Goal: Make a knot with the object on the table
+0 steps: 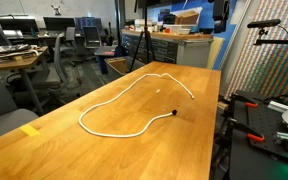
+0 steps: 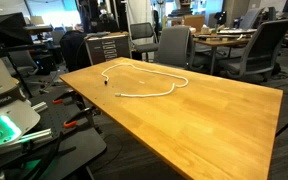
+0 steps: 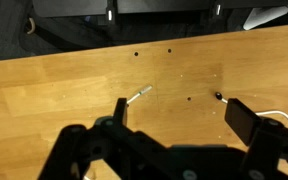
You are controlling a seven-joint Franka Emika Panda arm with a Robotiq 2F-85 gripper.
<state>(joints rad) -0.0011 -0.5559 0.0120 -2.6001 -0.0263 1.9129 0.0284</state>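
The white cord (image 1: 82, 120) lay in an open loop on the wooden table (image 1: 104, 155), its two ends near each other but apart. The gripper (image 3: 184, 118) hovered above those ends, its fingers (image 3: 119, 112) spread wide and holding nothing. The cord's thinness looked the likeliest source of trouble: fingers closing against the wood could slide past it or flick an end aside. Dragging one end too far could also pull the loop open, leaving no crossing to thread.
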